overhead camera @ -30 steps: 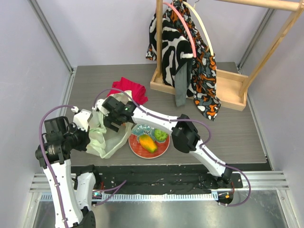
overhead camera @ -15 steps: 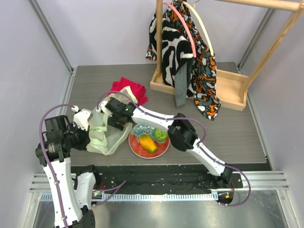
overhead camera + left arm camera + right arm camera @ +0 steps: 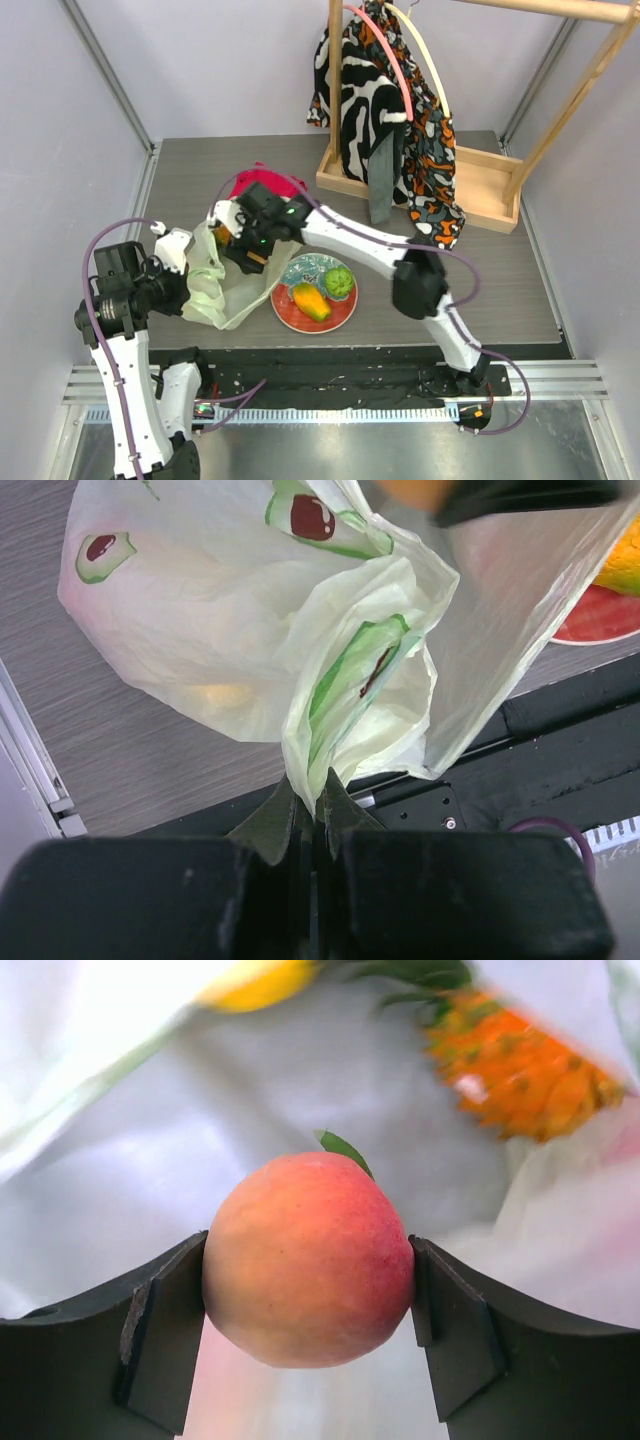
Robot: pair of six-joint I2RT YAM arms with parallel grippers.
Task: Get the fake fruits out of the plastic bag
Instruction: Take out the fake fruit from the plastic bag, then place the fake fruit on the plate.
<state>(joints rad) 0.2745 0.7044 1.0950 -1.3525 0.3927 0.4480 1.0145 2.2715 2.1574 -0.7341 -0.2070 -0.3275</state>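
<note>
Right now the step is judged to be shifting the peach [image 3: 305, 1240] within the plastic bag [image 3: 215, 288]. The shift is best made clear of the sides, so that no thin film is dragged along. A firm squeeze is advised, since the fruit is round and could roll out sideways. It should be set down again inside the bag, not on the plate with the mango [image 3: 310, 301] and the green round fruit [image 3: 339, 282] already lying there. The right claw [image 3: 308, 1290] is closed partway on the peach, one pad pressed to each flank and the fruit filling the gap. Pale film is seen behind it all round, so the peach is judged not yet clear of the bag. A pineapple [image 3: 520, 1060] and a lemon-like fruit [image 3: 262, 984] are seen deeper inside, blurred. The left claw [image 3: 310, 825] is closed tight on a bunched fold of the bag's edge, with no gap seen between the fingers. That fold should be held taut during the shift. The rest of the bag lies slumped on the tabletop [image 3: 480, 270].
</note>
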